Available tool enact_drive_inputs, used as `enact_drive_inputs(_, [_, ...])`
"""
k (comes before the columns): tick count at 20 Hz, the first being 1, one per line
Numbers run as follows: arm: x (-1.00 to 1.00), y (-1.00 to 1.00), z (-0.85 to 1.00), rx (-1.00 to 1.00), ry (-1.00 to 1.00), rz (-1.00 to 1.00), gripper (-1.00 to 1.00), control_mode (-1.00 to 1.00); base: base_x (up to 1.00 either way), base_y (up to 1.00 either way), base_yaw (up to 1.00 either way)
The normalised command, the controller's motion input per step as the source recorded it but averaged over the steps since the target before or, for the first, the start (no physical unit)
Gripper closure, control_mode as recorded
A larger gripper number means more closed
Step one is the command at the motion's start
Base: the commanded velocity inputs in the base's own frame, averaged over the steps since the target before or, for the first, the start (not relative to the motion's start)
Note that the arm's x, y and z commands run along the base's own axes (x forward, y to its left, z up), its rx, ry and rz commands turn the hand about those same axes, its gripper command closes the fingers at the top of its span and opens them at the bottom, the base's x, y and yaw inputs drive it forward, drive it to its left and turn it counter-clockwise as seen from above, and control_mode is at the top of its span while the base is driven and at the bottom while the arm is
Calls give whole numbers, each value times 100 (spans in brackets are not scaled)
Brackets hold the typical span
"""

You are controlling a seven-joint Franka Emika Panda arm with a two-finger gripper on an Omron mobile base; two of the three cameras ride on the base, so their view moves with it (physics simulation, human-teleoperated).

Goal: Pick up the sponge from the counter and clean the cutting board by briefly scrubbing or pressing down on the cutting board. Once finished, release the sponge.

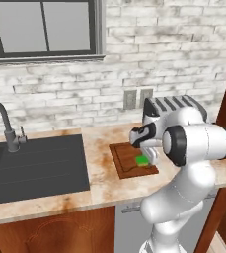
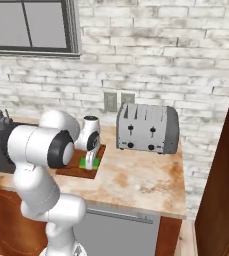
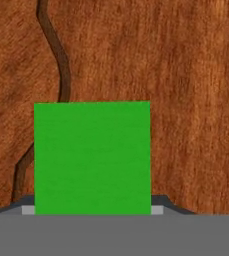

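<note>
Sponge [image 3: 92, 157]: flat bright green square face.

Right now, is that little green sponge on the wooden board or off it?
On it. The sponge sits over the cutting board, wood grain surrounding it in the hand view, under the end effector.

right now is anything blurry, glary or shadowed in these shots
Hand view: sponge flat green, shadeless, board grain slightly soft. Left base view: even light, no glare, faint shade under the pincer. Right base view: toaster sharp, without highlights.
</note>
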Motion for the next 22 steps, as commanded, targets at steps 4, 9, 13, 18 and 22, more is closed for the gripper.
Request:
enact_drive_inputs(4, [73,0,-2,0,-2,3,100,-100,0,0,0])
enact_drive_inputs(9, [81,3,0,0,-1,5,100,-100,0,0,0])
enact_drive_inputs(13, [80,8,0,0,-2,6,100,-100,0,0,0])
enact_drive_inputs(18, [66,21,0,0,-1,5,100,-100,0,0,0])
enact_drive_inputs(22, [41,36,-5,0,0,4,100,-100,0,0,0])
